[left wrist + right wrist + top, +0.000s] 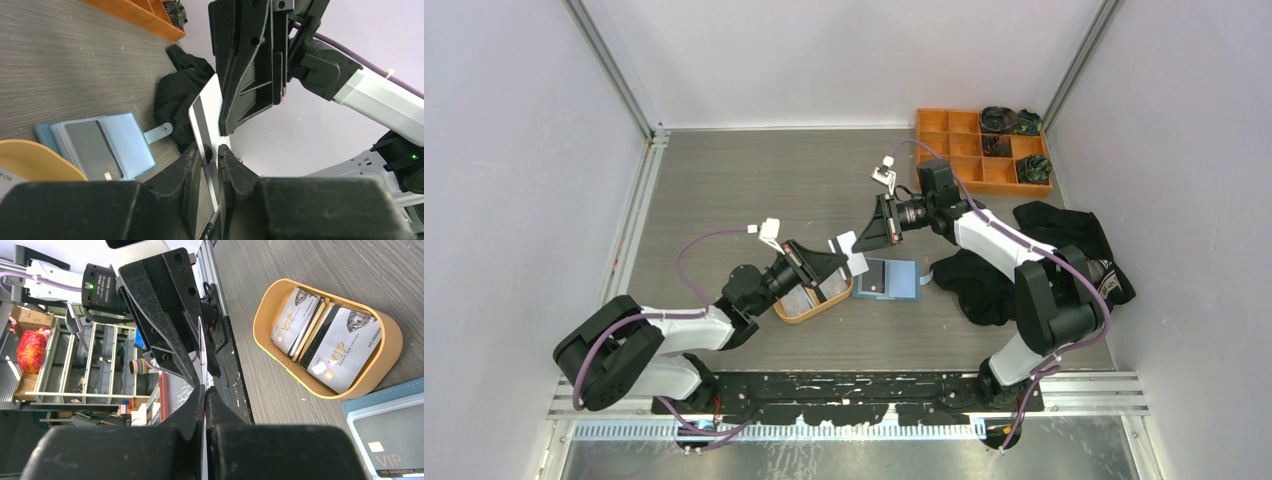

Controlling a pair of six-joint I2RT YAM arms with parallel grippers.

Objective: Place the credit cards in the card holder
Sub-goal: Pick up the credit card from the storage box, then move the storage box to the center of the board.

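holding a white card (207, 107) aloft, the right pincer (205, 390) is clamped on it; the left pincer (210, 156) flanks it, grip unclear. the card holder (890, 280) lies open on the desk (754, 190), beside the tray (259, 325) of other cards (325, 340).

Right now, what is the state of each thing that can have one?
White striped plastic card: in the air, pinched by right claw.
Left claw: around card, grip unclear.
Blue fold-over card holder: open, flat, dark card inside.
Orange oval tray: holds several silver cards.
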